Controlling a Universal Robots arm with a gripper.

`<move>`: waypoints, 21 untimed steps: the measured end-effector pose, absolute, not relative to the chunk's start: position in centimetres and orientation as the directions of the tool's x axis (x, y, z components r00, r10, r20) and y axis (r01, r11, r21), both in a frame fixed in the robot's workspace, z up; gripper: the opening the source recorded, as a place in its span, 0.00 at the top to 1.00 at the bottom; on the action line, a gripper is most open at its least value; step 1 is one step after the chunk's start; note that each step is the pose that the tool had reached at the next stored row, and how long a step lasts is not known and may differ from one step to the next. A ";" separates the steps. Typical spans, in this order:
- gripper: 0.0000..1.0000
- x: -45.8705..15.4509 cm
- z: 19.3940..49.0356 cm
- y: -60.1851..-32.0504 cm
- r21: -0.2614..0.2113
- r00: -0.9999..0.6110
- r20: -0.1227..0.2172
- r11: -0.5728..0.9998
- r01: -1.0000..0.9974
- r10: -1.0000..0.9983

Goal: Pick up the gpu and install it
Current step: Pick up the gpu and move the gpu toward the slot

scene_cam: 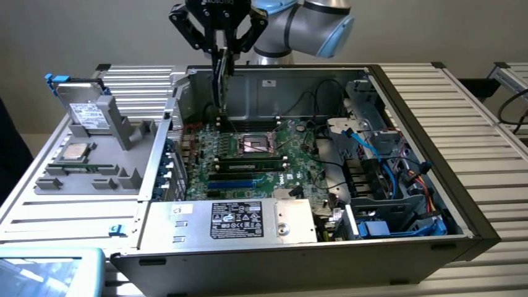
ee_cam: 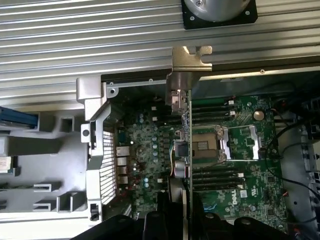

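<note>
Black fingers point(ee_cam: 155, 226) of the single gripper point(ee_cam: 172, 222) sit closest, clamped on the one gpu point(ee_cam: 186, 135). It hangs edge-down over the motherboard point(ee_cam: 245, 192), just beside the one CPU socket point(ee_cam: 207, 147) without touching it. Memory slots point(ee_cam: 215, 175) flank the socket on two sides. Past the socket, the gpu's metal bracket point(ee_cam: 191, 57) reaches the case rim point(ee_cam: 135, 77). Cables point(scene_cam: 371, 145) crowd the side of the socket away from the gpu; the board around the socket lies open.
</note>
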State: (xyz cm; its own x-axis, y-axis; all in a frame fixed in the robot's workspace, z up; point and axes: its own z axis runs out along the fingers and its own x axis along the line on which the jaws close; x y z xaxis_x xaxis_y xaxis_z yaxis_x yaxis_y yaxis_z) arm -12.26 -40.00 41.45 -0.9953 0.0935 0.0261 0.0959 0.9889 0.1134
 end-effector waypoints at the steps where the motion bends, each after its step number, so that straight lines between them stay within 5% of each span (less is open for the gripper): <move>1: 0.72 -11.9 41.5 -40.0 0.113 -0.995 0.026 0.989 0.096 0.094; 21: 0.72 -6.9 41.3 -40.7 0.115 -0.996 0.002 0.989 0.092 0.092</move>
State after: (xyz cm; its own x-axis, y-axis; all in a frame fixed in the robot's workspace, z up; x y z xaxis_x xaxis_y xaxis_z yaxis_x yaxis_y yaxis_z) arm -6.88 -40.70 41.31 -0.9957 0.0922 0.0023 0.0919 0.9892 0.1146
